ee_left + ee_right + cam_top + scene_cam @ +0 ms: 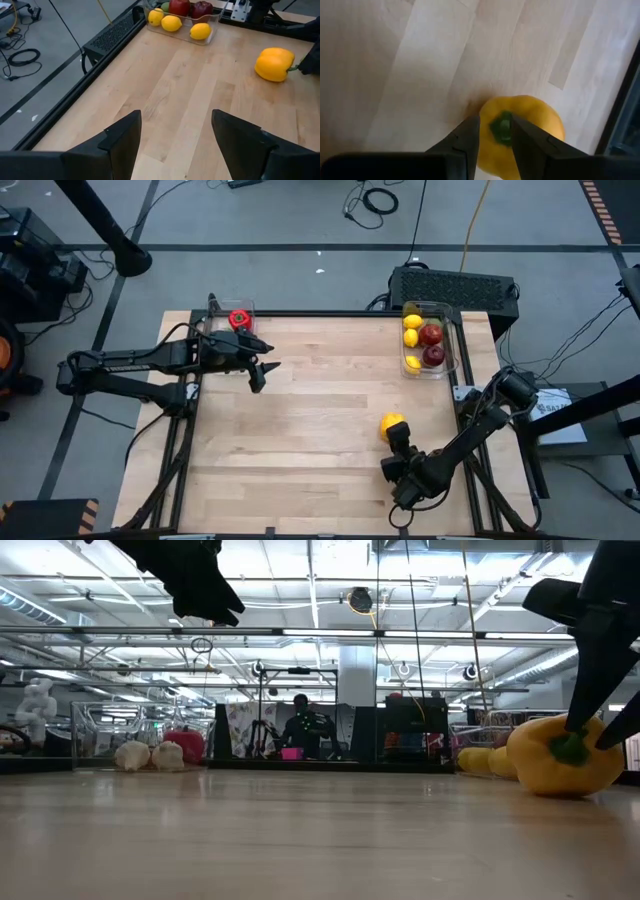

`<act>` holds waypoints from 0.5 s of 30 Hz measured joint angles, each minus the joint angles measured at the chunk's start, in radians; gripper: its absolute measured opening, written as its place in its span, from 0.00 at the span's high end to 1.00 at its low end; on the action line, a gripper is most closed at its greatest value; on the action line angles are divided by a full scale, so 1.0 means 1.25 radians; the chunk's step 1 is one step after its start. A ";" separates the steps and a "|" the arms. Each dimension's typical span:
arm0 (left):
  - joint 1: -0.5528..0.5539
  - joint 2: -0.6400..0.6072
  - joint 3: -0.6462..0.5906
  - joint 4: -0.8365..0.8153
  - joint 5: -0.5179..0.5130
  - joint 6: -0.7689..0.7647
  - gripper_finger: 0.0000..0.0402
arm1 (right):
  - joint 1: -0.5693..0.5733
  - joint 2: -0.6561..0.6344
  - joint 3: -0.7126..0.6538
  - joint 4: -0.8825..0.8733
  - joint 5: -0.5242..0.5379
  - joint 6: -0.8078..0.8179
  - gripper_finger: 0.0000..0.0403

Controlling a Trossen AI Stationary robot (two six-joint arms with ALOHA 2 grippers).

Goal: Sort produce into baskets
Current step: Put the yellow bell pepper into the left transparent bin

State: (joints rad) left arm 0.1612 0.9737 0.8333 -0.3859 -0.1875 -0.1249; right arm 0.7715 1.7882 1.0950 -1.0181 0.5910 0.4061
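Observation:
A yellow pepper point(391, 423) lies on its side on the wooden table point(300, 430), right of centre, and also shows in the low view point(560, 760). My right gripper point(495, 129) is part open around its green stem. My left gripper point(262, 366) is open and empty above the table's far left part, beside the left clear basket point(232, 315), which holds a red pepper point(239, 319). The right clear basket point(428, 340) at the far right holds yellow lemons point(411, 322) and red apples point(431, 334). My right gripper has the pepper's green stem point(502, 126) between its two fingers. The fingers point(585, 718) slant down at it from the table's near side. The pepper lies on its side.
A black box with cables point(455, 283) stands beyond the table's far right edge. In the low view, white garlic point(132, 755) and a red piece point(185, 745) sit in the left basket. The middle and near left of the table are bare wood.

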 joint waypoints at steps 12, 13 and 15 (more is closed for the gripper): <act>0.000 0.000 0.000 0.002 0.000 0.000 0.38 | -0.004 0.000 0.000 -0.031 0.011 -0.029 0.76; 0.000 0.000 0.000 0.002 0.000 0.000 0.38 | -0.006 0.000 0.000 -0.031 0.011 -0.030 0.76; 0.000 0.000 0.000 0.002 0.000 0.001 0.38 | -0.011 0.000 0.000 -0.031 0.011 -0.035 0.76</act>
State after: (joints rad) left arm 0.1612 0.9737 0.8333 -0.3835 -0.1876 -0.1243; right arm 0.7577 1.7885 1.0950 -1.0565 0.6044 0.3617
